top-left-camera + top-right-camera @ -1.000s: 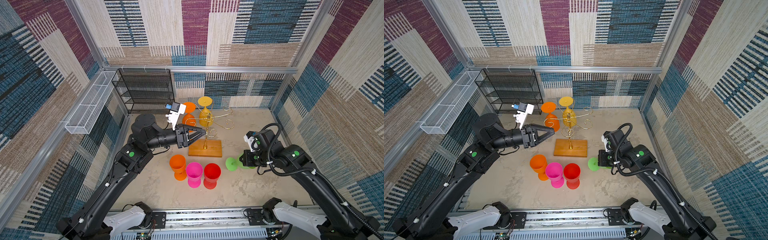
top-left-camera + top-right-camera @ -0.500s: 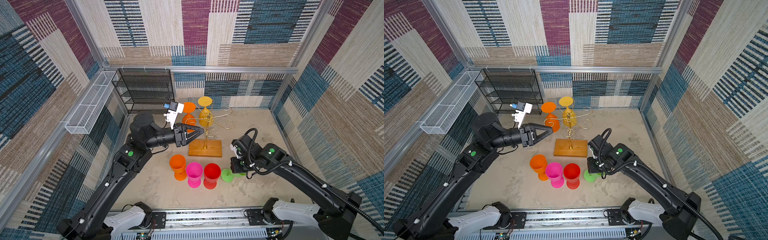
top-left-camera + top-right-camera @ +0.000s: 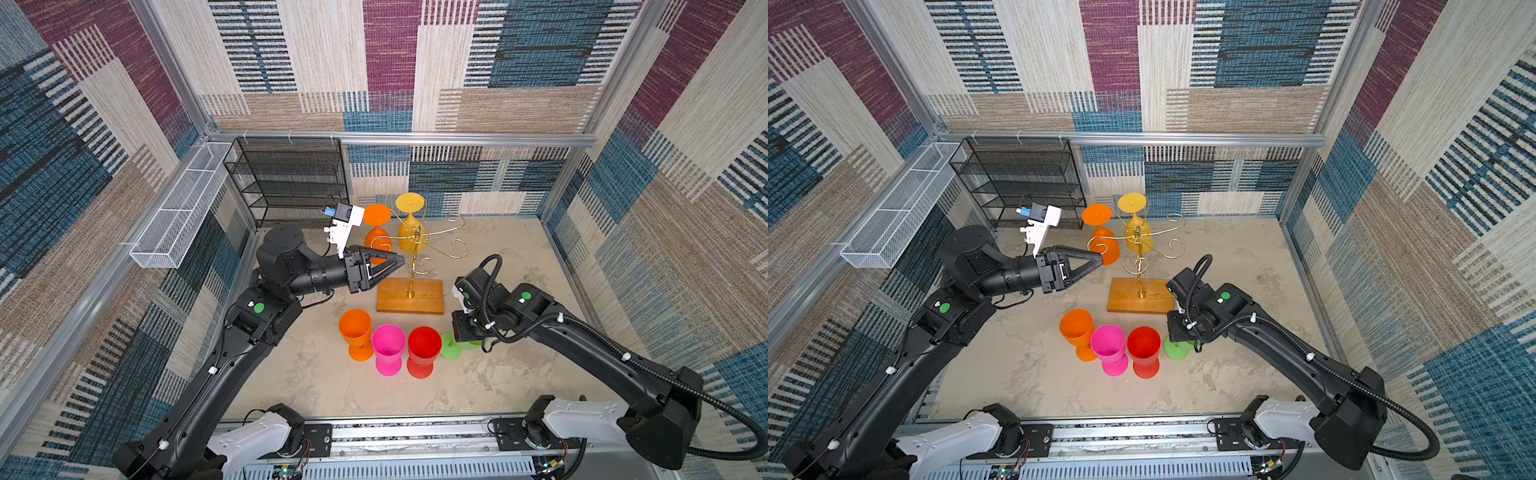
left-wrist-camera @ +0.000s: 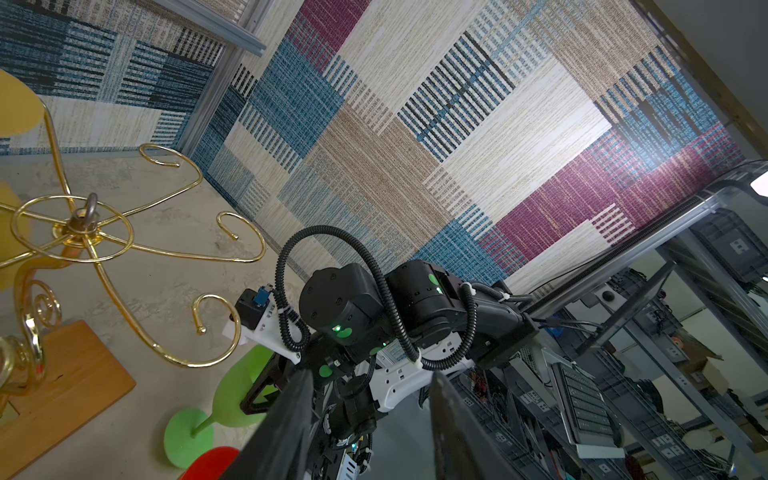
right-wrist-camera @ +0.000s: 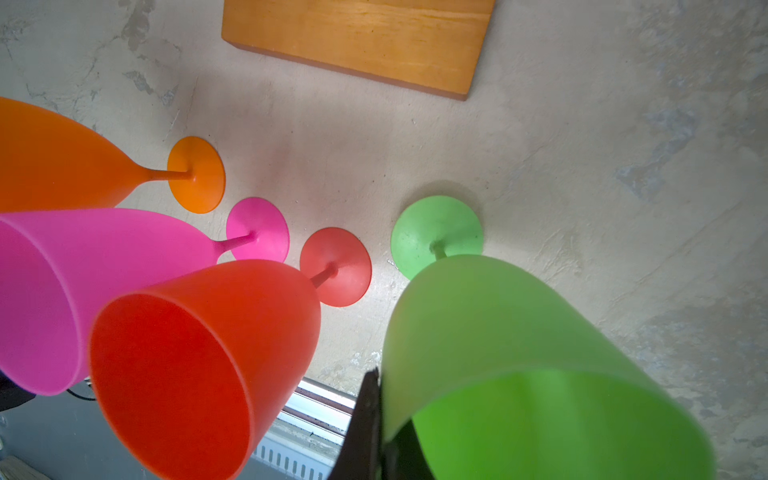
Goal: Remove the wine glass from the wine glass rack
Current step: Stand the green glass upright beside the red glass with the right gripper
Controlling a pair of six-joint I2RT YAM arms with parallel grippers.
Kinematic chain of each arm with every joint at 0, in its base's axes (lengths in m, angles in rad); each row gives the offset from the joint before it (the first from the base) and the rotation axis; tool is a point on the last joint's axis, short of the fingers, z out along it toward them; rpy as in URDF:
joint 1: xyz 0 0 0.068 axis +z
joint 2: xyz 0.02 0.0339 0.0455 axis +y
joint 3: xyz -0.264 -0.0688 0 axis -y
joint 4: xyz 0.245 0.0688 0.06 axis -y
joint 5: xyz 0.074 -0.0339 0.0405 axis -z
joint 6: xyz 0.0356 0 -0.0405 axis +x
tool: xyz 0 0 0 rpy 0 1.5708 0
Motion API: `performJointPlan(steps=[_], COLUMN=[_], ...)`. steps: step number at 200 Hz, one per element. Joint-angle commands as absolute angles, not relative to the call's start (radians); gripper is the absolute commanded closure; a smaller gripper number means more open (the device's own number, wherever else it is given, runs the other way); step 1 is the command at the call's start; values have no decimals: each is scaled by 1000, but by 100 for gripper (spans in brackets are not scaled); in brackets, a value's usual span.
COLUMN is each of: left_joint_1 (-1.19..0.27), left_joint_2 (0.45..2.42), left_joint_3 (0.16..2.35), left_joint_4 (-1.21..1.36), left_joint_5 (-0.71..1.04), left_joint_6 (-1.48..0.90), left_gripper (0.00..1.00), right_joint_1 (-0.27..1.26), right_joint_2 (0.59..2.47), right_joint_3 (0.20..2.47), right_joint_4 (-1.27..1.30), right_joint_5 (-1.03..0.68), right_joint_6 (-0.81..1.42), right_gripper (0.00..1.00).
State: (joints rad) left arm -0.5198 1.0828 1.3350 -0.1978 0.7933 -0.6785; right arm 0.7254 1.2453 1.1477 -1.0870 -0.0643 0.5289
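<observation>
Glass (image 5: 498, 332), green, in closed right end effector (image 5: 382, 415)

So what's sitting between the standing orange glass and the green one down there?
The pink glass and the red glass, upright in a row between the standing orange glass and the green glass, as both top views show.
</observation>
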Motion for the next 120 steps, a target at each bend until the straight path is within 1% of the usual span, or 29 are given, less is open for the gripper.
performJointPlan(steps=[1,59,120], left_joint_1=[-517,-511,-508], left_joint_2=[1080,1080,1072], left_joint_3=[1330,1313,1300], left_joint_4=[-189,-173,-167], left_joint_5=[815,823,824], left_joint_6=[-670,-682,-693], left_gripper=[52,51,52], right_joint_1=[729,737,744], right_joint_2=[1254,1276,1282], right_joint_3=[1164,1160,1175], right_joint_4=[-1063,-1051,-1031], right_joint_5=[-37,-30,-39], right_joint_6=[520,516,514], right_gripper=[100,100,81])
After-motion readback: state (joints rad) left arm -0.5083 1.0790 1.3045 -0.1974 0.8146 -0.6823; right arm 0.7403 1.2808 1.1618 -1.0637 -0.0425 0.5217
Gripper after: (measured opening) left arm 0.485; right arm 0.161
